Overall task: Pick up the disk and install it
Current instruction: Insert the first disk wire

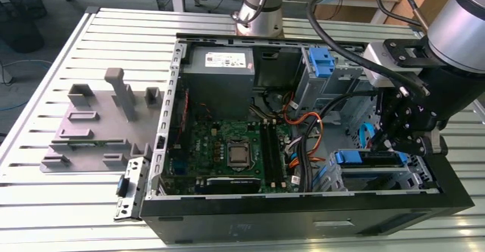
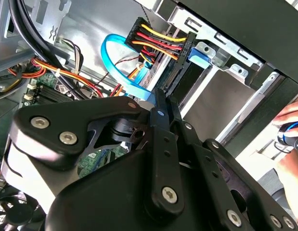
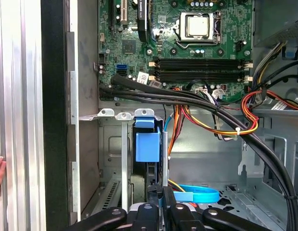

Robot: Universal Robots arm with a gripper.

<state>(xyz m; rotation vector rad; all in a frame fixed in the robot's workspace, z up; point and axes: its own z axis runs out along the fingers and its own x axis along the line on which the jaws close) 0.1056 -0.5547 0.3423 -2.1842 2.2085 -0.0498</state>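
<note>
Looking at gripper [image 1: 400, 145] first: clenched, fingertips all but touching in both wrist views [image 3: 161, 193] [image 2: 166, 102]. Can't tell whether a thin edge of rail is pinched between them or nothing at all. Hangs inside the open case [image 1: 303, 218], at the corner on the exterior view's right, over the drive cage [image 1: 383, 179].

Directly ahead of the fingertips in the first wrist view: disk [image 3: 148, 147], already sitting in a cage slot, blue rail end facing the gripper and dark body showing just beside the fingertips. Touching or a hair apart, can't say. In the exterior view, disk [image 1: 371, 158] just below and beside the gripper, on top of the cage.

Key relation, as a judgement: long axis of disk running straight away from the gripper into the slot, in line with the fingers, so any push or pull goes along that axis, not across it. Looks partly or fully seated; depth not readable.

Further out: blue cable [image 3: 197, 195] looping close by the fingers, orange-red harness [image 3: 221, 127] crossing above the cage, board [image 1: 235, 144] beyond. Spare blue bracket [image 1: 322, 64] up by the far wall, not the target.

Also a person's hand [image 2: 291, 132] at the case edge, and desk [image 1: 76, 47] underneath
</note>
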